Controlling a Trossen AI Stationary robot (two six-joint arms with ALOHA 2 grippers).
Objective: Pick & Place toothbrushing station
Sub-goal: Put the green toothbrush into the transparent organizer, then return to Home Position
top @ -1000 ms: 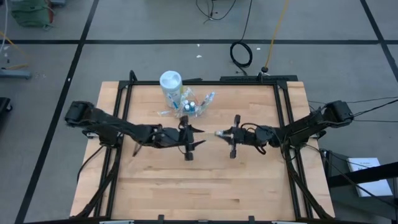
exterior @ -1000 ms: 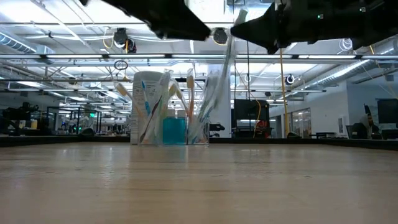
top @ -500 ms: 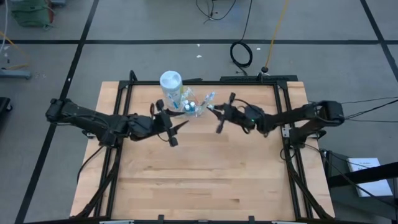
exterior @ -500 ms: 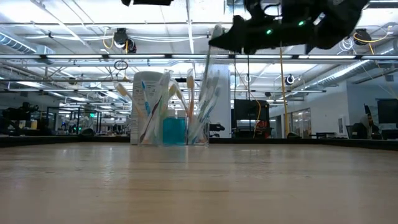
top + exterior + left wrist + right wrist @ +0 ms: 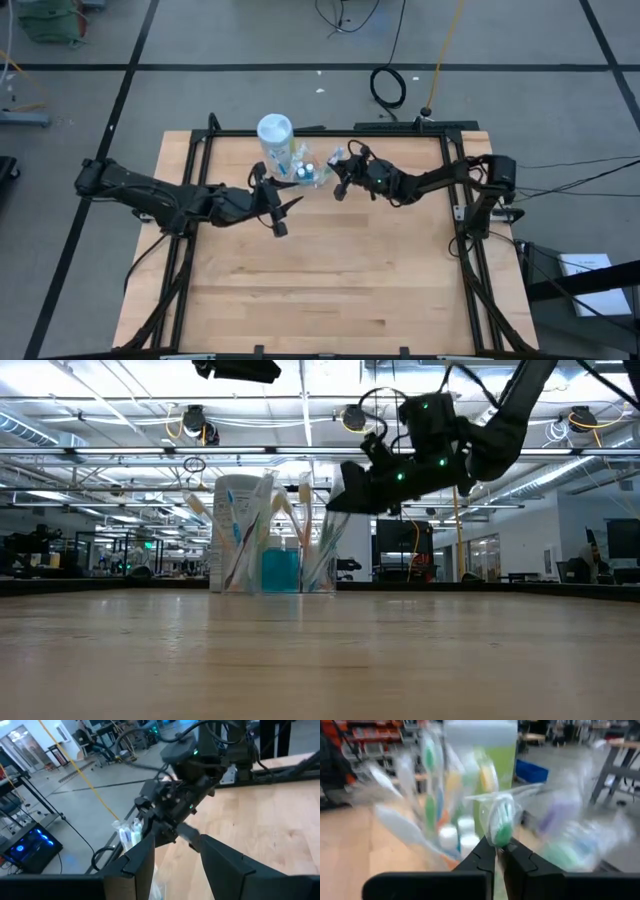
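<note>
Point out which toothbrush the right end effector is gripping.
The wrapped green-headed toothbrush, pinched in the shut right end effector. The other brushes stand loose in the clear holder behind it, free of either end effector.

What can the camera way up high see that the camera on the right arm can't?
Only the high view shows the whole table, the left end effector standing open just beside the holder, and both arms. Only the right wrist view shows the right end effector up close, shut on a wrapped green toothbrush. Both show the clear holder packed with toothbrushes and the white container next to it.
</note>
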